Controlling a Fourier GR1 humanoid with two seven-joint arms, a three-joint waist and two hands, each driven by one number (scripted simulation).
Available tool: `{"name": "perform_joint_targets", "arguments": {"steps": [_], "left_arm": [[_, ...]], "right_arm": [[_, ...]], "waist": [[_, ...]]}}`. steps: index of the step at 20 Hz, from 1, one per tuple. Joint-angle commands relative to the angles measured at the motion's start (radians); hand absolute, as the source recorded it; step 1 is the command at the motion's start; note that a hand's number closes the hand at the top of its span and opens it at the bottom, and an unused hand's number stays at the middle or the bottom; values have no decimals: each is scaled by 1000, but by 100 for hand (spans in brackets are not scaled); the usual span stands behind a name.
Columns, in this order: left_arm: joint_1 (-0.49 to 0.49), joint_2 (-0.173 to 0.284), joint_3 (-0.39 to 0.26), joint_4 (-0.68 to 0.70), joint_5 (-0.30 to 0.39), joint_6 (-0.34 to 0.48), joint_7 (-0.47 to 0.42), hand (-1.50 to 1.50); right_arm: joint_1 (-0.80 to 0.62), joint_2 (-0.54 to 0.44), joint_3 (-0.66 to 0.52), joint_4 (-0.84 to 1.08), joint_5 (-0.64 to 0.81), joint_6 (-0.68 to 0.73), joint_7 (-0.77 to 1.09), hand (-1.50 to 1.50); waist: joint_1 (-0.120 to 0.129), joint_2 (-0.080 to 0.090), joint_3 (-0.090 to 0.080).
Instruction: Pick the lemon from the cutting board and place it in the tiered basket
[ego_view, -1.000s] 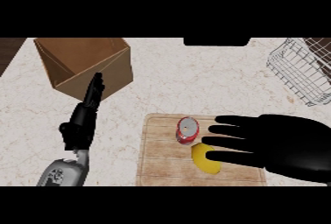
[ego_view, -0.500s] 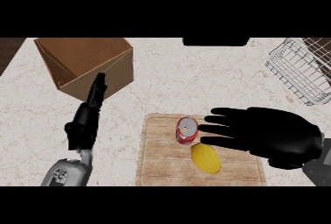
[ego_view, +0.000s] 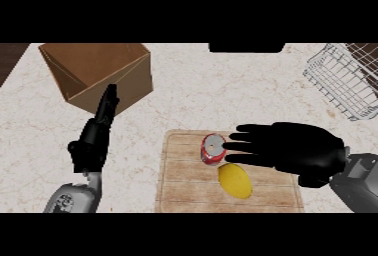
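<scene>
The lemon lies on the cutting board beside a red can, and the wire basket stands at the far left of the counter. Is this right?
Not quite. The head view shows the lemon on the cutting board beside the red can, but the wire basket stands at the far right of the counter, not the left.

Bench: pale speckled stone look, matt. Cutting board: light wood, visible grain lines. Lemon: smooth yellow skin, slight sheen. Can: red body, shiny metal top. Tiered basket: thin white wire mesh. Box: brown cardboard, matt. Right hand: matt black; forearms grey.
</scene>
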Motion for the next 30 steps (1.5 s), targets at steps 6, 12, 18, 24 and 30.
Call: {"name": "perform_joint_targets", "arguments": {"steps": [6,12,18,24,30], "left_arm": [[46,-8,2,-12,-21,-12,-17,0],[24,-17,17,1,-20,-22,-16,0],[-29,-22,50,24,-9,-42,19,0],[35,-17,40,-16,-20,-56,-26,0],[28,-36,31,-41,-39,-49,14,0]], "right_arm": [[-25,45,12,-7,12,124,-31,-150],[9,45,61,87,78,43,-84,-150],[5,145,106,78,148,64,1,-150],[-19,230,120,165,175,55,23,-150],[40,222,124,136,209,46,-4,-150]], "waist": [[-1,-1,-1],[0,0,0],[-1,0,0],[3,0,0],[0,-1,0]]}}
